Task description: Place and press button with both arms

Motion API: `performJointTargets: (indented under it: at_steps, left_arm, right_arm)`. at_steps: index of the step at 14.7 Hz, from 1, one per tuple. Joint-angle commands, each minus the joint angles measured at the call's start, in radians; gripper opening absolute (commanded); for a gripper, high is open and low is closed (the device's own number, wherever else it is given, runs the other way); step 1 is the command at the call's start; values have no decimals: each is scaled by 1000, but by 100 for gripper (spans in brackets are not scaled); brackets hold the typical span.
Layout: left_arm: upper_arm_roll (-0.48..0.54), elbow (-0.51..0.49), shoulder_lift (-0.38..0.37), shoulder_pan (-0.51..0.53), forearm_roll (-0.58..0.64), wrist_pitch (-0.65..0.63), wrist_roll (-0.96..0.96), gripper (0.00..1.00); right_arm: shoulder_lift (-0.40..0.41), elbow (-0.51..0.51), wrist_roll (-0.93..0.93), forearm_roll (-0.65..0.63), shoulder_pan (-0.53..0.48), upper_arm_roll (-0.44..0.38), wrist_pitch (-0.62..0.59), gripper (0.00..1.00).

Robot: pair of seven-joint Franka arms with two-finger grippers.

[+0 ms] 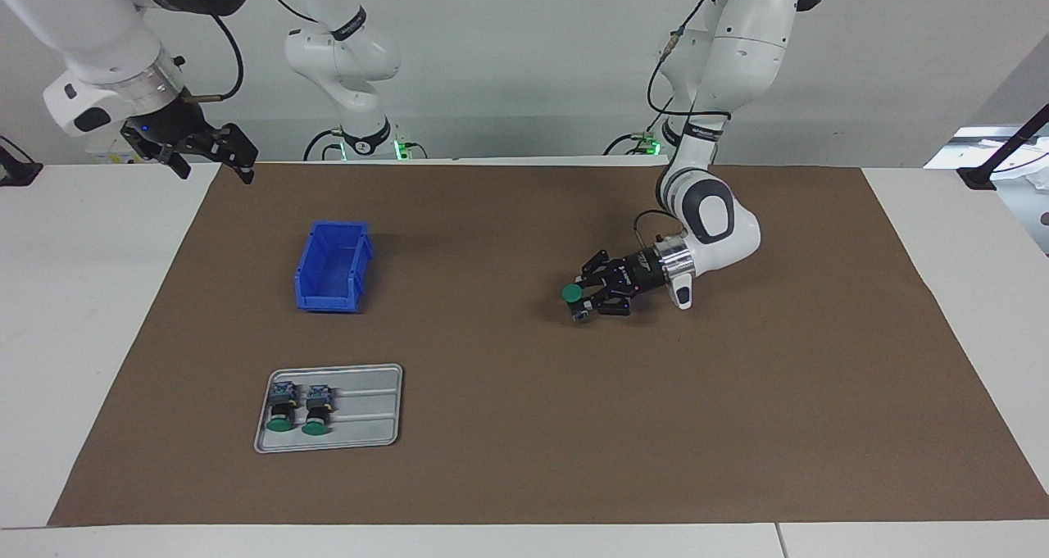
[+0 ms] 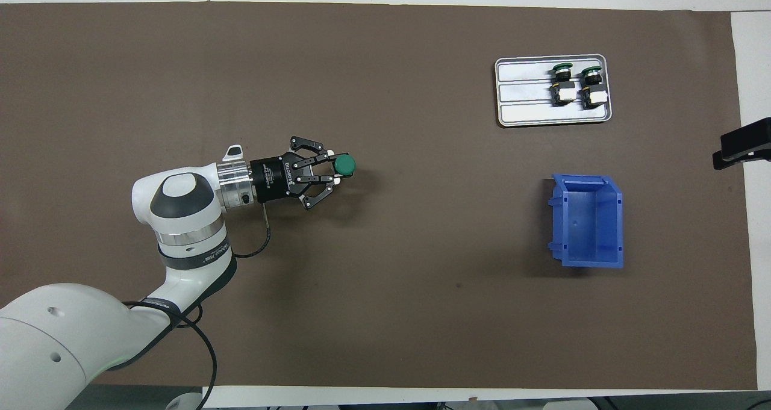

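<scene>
The left end effector (image 1: 587,294) grips one button (image 1: 571,293) by its black body, low over the brown mat (image 1: 524,460) near the middle of the counter (image 1: 82,337). The green cap points up and the grey block points down, likely so the button can stand on the mat with its cap free for a push. Seen from across, it sits at about 3 o'clock from the blue bin (image 1: 332,265). The right end effector (image 1: 205,158) waits with its fingers wide and nothing in them, up over the middle of the mat's side edge at about 10 o'clock from the bin, probably saved for the pressing. Two more buttons (image 1: 298,409) lie side by side on the grey tray (image 1: 369,410), at 6 o'clock from the bin. The count: three buttons, one bin, one tray, two arms.
</scene>
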Motion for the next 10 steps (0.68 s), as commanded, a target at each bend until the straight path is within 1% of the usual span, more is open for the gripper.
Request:
performJointTargets:
  at_steps: [1,10]
  left_arm:
    - [4,-13,-2,-27,-45,-6,31,7]
    - [5,-31,-3,-56,-45,25,115,9]
  right_arm:
    - [-25,-29,-24,1,-3,0,14,100]
    - [-25,-29,-24,1,-3,0,14,100]
